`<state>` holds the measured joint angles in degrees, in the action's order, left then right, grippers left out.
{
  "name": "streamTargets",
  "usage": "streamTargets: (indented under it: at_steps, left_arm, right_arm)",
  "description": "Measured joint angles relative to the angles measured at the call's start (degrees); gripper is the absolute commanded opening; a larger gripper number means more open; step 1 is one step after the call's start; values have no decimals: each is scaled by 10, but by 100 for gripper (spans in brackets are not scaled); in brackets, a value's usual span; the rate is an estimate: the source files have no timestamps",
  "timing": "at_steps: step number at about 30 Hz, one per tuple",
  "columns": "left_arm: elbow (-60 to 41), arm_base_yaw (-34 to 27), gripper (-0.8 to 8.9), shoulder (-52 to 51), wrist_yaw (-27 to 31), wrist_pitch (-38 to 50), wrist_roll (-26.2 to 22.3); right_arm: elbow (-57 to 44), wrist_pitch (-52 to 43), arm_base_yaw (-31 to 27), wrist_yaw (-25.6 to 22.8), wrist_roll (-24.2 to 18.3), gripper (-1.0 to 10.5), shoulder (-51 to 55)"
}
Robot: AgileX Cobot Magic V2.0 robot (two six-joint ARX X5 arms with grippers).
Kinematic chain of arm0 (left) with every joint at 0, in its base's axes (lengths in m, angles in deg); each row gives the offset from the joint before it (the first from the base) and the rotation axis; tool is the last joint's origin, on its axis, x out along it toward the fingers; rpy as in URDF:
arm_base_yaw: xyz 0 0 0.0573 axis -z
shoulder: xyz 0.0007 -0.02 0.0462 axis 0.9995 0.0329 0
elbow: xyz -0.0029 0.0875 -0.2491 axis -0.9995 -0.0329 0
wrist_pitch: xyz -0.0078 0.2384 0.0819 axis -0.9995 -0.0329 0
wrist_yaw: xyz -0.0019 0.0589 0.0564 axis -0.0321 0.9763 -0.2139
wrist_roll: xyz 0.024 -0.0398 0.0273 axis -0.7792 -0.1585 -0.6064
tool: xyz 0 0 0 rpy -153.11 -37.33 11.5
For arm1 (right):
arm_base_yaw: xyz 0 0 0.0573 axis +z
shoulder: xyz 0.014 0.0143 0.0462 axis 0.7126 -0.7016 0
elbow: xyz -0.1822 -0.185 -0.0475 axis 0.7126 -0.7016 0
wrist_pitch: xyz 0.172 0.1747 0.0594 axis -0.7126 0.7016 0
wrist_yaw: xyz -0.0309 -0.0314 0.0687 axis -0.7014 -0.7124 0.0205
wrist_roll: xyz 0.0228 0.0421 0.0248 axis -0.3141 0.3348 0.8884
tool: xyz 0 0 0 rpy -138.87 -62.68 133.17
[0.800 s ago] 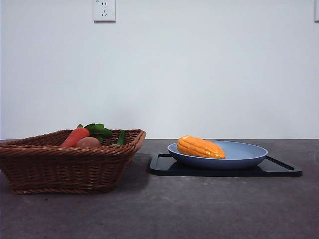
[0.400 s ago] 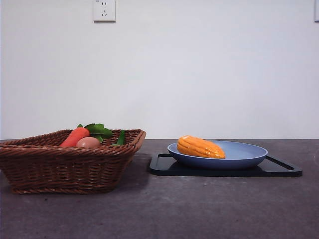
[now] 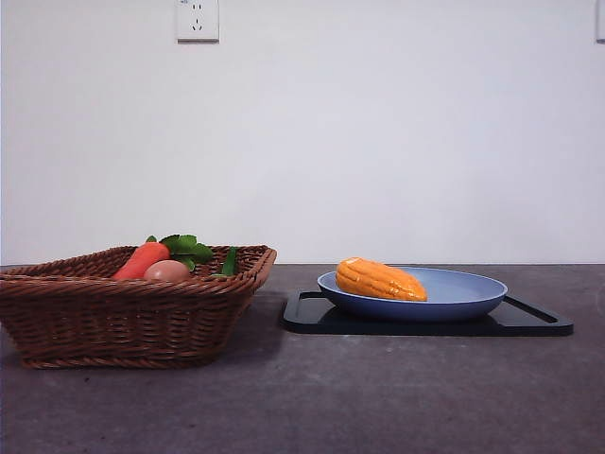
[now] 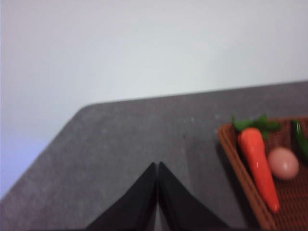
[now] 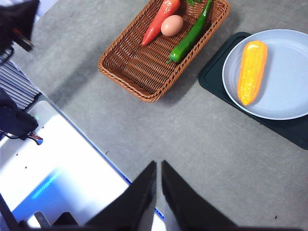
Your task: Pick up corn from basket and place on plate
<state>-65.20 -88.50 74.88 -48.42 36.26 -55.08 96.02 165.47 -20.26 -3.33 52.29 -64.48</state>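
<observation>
On the plate (image 5: 288, 72), corn (image 5: 251, 71), well apart from right jaws

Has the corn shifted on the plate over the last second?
No. In the front view the corn lies at the same spot on the plate, unchanged against the black tray.

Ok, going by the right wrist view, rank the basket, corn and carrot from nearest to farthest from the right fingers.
1. basket, its empty corner closest to the right gripper
2. corn, lying on the plate
3. carrot, at the basket's far end
</observation>
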Motion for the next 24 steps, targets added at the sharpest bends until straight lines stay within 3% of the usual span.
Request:
streamTargets:
  at_steps: [13,24]
  left_arm:
    - [-79,-2,4,-40,0,-31,2]
    - [-97,-2,4,-40,-1,-17,36]
  right_arm:
    - [0,0,0,0,0,2,0]
    - [0,0,0,0,0,2,0]
